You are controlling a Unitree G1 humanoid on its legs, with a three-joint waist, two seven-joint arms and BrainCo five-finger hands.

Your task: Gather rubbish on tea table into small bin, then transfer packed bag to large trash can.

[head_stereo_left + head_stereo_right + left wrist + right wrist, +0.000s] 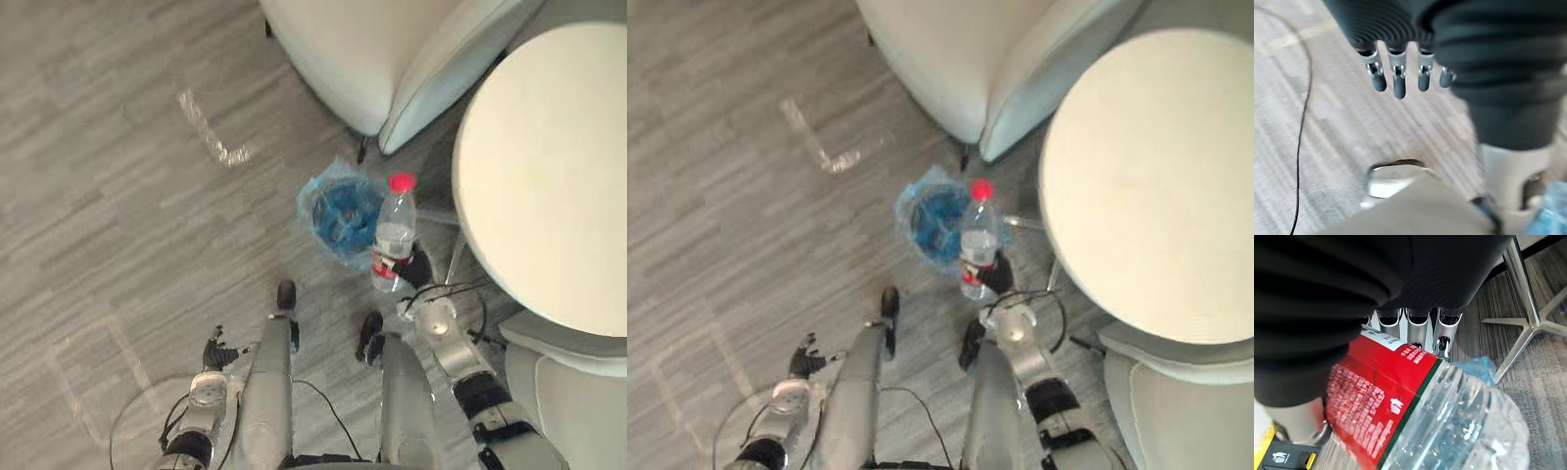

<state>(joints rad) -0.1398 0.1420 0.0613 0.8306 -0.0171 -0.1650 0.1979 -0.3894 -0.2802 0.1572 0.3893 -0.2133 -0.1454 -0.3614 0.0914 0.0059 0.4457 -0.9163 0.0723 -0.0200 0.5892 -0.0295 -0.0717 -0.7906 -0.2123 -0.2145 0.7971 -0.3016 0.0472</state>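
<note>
While it is held up off the floor, the clear plastic water bottle with a red cap and red label [395,235] sits in the right robot hand [418,266]. The fingers [1418,330] are curled round its low end, by the label. The cap end points away from the robot.

Just past the bottle is the small round bin with a blue plastic bag inside [323,217]. It stands on the grey wood floor [118,196], near the left edge of the round white worktop [549,176]. The bottle looks to be at the bin's near right side, maybe partly over it; I cannot tell for sure.

I think the step now is putting rubbish into the small bin. The bottle is not in yet. Next, the bottle should go over the middle of the blue bag, and then the robot hand should let go so it drops in. The bag is soft and the bin is small, so a tall bottle could tip out.

The left robot hand [220,351] hangs low by the floor, its fingers [1398,81] loose and holding nothing. A white padded armchair [343,49] stands beyond the bin.
</note>
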